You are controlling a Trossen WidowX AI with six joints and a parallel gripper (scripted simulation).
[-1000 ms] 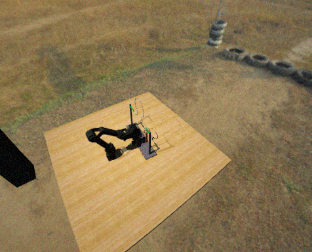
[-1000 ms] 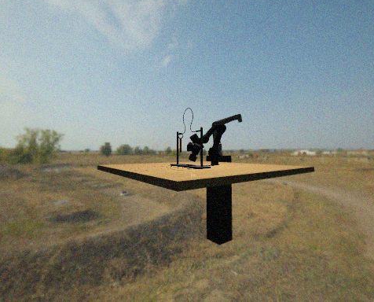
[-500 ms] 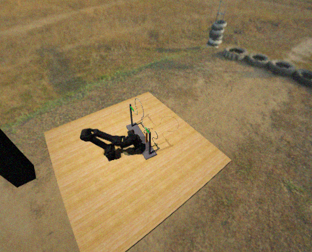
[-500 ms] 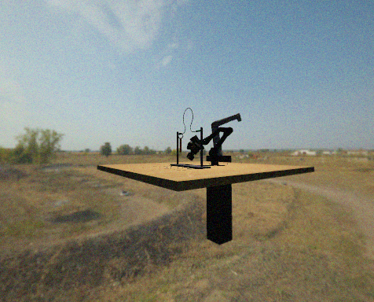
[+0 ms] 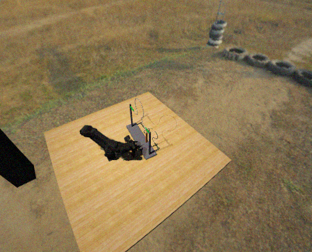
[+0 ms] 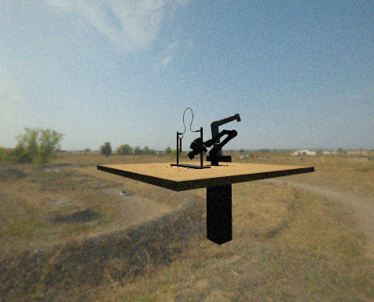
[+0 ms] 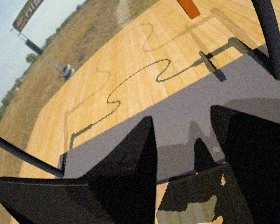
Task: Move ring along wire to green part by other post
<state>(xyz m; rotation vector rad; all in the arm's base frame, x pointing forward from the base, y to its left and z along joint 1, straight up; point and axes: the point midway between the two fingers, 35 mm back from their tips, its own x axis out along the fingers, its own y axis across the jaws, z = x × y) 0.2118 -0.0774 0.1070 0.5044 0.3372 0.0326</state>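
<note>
Pincer (image 5: 137, 149) (image 6: 191, 155) (image 7: 181, 118) first: I see its two dark fingers standing partly apart, with the grey base plate (image 5: 138, 135) (image 6: 190, 166) (image 7: 190, 92) visible through the gap and nothing gripped. The black arm (image 5: 103, 140) (image 6: 229, 134) reaches toward the rig, leaving the pincer tilted downward, low beside the plate. From my wrist view I can't tell whether a fingertip touches it.

Just beyond, the orange handle (image 5: 147, 138) (image 6: 180, 145) (image 7: 189, 8) hangs roughly upright, apart from the fingers, below the ring (image 6: 178, 137). That ring hangs beside the near post (image 5: 149, 142) (image 6: 177, 149) (image 7: 265, 30), at the green part (image 5: 147, 130) of the wire (its outline is awfully thin from where I sit, so I trust the outside view more). From there the thin wire (image 5: 143, 109) (image 6: 192, 117) rises into a tall loop and comes down to the other green part (image 5: 132, 108) at the other post (image 5: 131, 115) (image 6: 201, 149) (image 7: 30, 157).

Under it all lies the wooden table (image 5: 136, 193) (image 6: 221, 179) (image 7: 95, 90), crossed by curling shadows of the wire. Farther off, across dry grass, I have a tire stack (image 5: 216, 33) and a row of tires.
</note>
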